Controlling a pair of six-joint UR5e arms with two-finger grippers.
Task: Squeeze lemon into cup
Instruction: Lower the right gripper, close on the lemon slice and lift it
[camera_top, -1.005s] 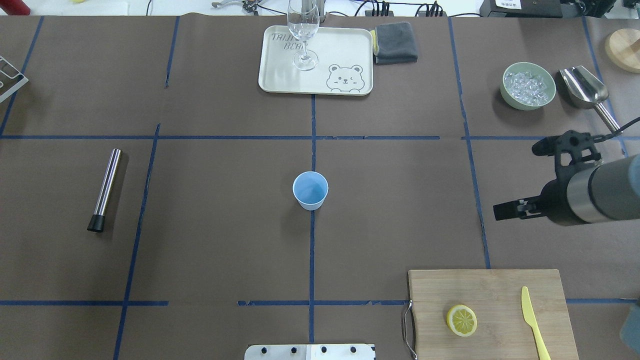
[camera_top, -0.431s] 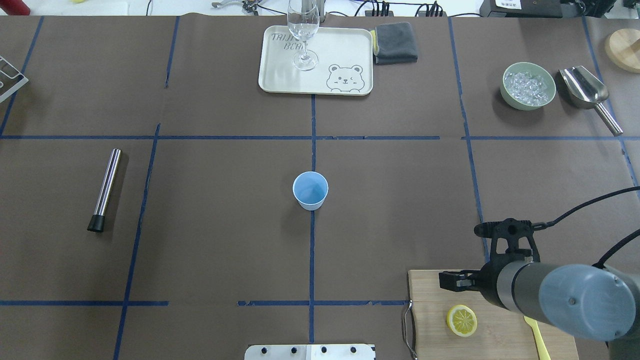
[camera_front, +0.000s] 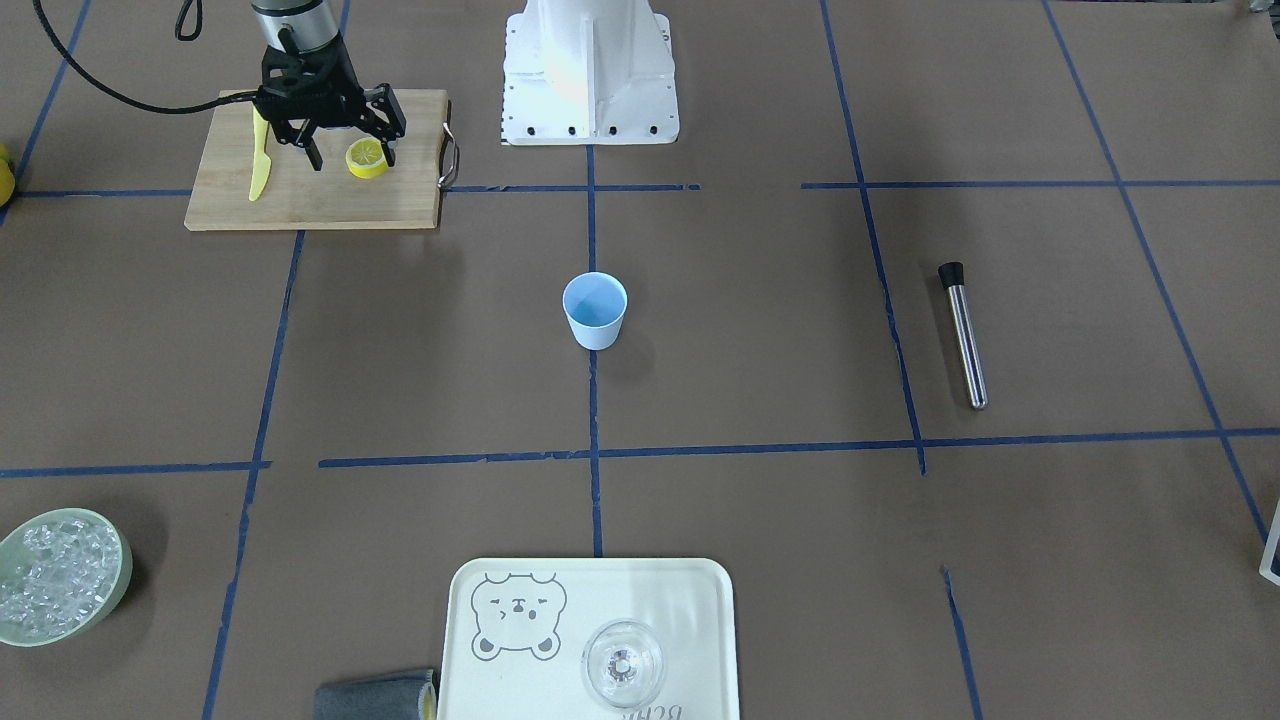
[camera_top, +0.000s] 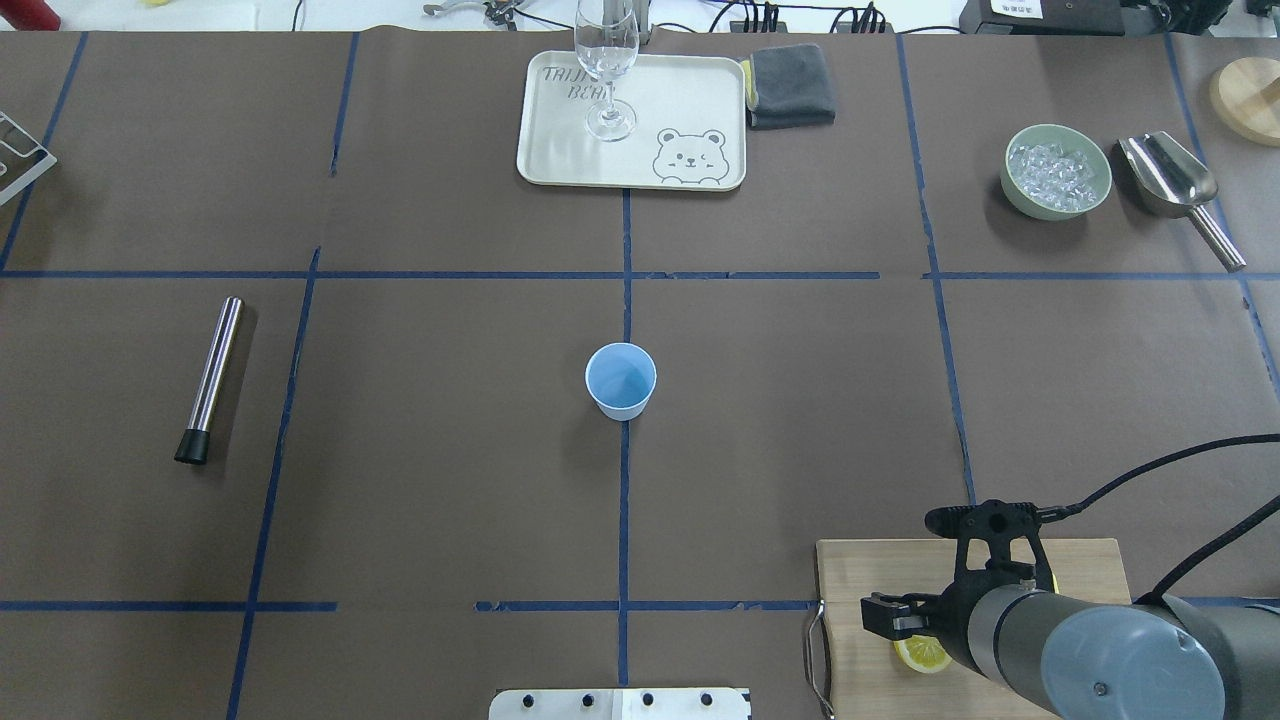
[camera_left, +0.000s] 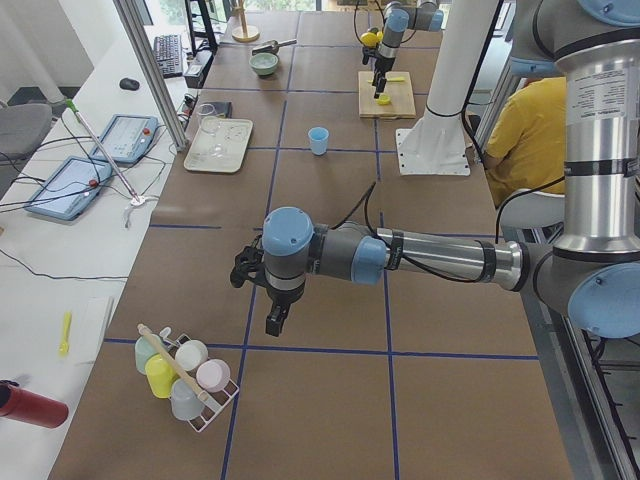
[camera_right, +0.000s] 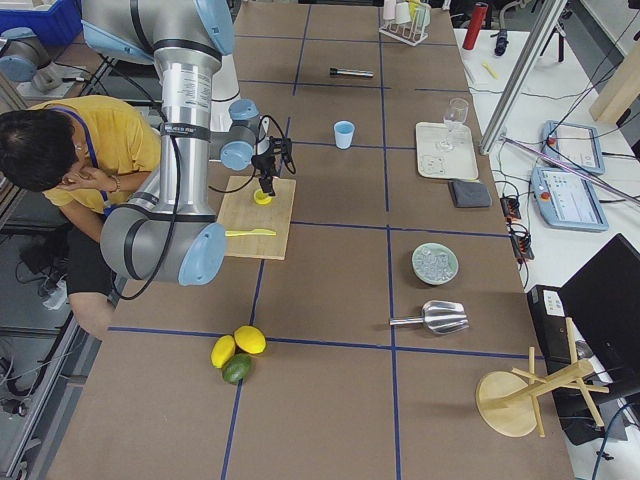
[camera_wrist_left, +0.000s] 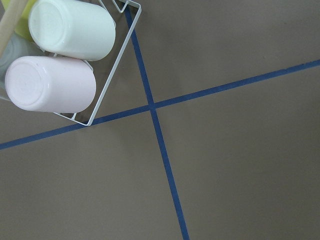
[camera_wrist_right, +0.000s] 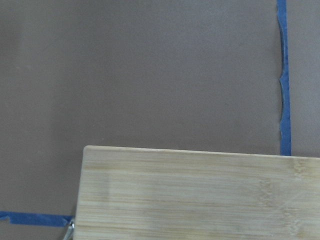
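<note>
The lemon (camera_front: 367, 158), a yellow half with its pale cut face up, lies on the wooden cutting board (camera_front: 320, 205). My right gripper (camera_front: 352, 158) hangs open and points down over it, one finger on each side of the lemon. In the overhead view the right gripper covers part of the lemon (camera_top: 918, 655). The light-blue cup (camera_top: 621, 380) stands upright at the table's centre, far from both grippers. My left gripper (camera_left: 272, 318) shows only in the exterior left view, well above the table by a cup rack. I cannot tell whether it is open or shut.
A yellow knife (camera_front: 260, 165) lies on the board beside the right gripper. A tray (camera_top: 560, 160) with a clear glass (camera_top: 607, 70), a grey cloth (camera_top: 792, 85), a bowl of ice (camera_top: 1057, 171) and a metal scoop (camera_top: 1170, 180) line the far side. A steel muddler (camera_top: 210, 378) lies at the left.
My right arm swung from the table's right side back to the cutting board. It has come down so its open fingers straddle the lemon. The cup and lemon have not moved.
</note>
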